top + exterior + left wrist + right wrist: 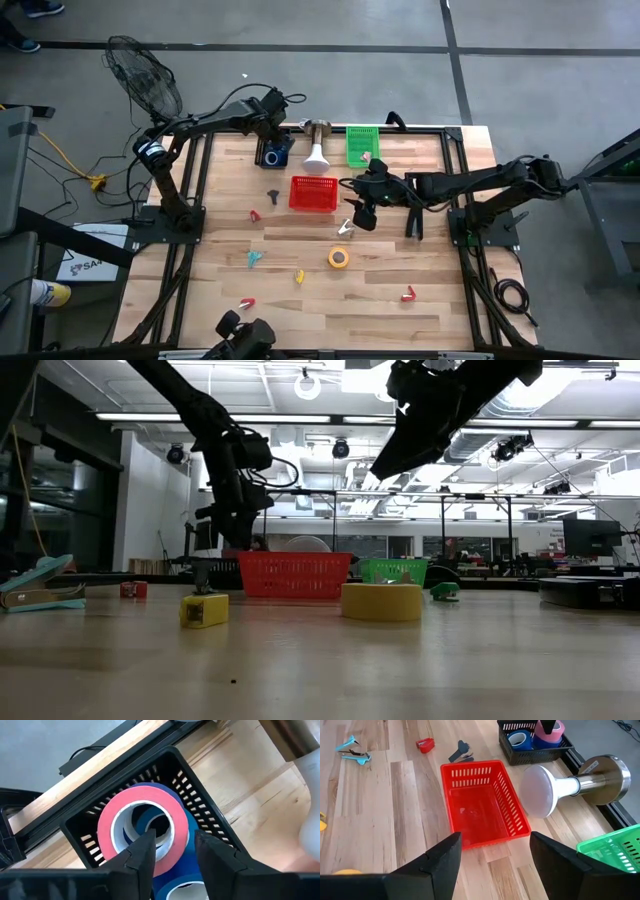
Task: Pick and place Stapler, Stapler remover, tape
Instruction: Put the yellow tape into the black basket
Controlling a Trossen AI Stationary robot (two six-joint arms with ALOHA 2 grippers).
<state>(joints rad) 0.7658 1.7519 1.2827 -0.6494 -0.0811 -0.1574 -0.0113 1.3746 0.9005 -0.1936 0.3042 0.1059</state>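
A pink tape roll (145, 800) lies on blue tape rolls (192, 832) inside a black basket (85, 827) at the table's far left. My left gripper (175, 840) points down over it, open. One finger is in the roll's hollow and the other outside its wall, with a gap on each side. My right gripper (495, 865) hangs open beside the red basket (485, 800), holding nothing. A yellow tape roll (339, 258) lies flat mid-table. A teal stapler (255, 257) and small red (255, 214) and yellow (299, 277) stapler removers lie on the wood.
A green basket (362, 143) and a metal lamp-like object (317, 150) stand at the far edge. Another stapler (345, 229) lies under the right gripper. A dark remover (272, 193) and a red remover (408, 294) lie on the table too.
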